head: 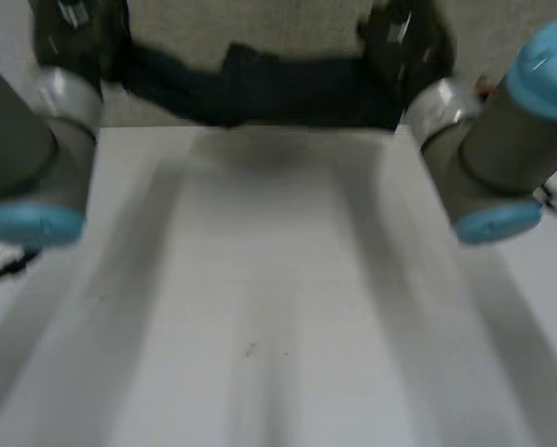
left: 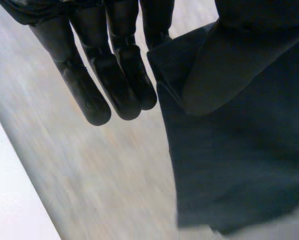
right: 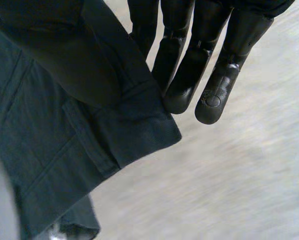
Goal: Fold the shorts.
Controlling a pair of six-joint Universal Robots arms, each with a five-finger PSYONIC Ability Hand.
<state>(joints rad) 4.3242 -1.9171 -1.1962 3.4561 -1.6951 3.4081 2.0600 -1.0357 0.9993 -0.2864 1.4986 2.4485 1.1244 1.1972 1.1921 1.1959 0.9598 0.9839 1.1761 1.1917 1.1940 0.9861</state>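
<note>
We see the white surface (head: 278,307) spreading from 6 o'clock; at 12 o'clock, along its far edge, the dark shorts (head: 260,88) hang stretched — the left robot hand (left: 114,75) pinches one end under its thumb, the right robot hand (right: 189,75) the other.

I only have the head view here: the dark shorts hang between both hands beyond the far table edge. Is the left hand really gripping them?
Observer: Yes, in its wrist view the left hand pinches the shorts near a corner, thumb pressed on the cloth.
Operator: And the right hand?
Observer: Same there: the right hand clamps a banded corner under its thumb, while its outer fingers stick out straight beside the cloth.
</note>
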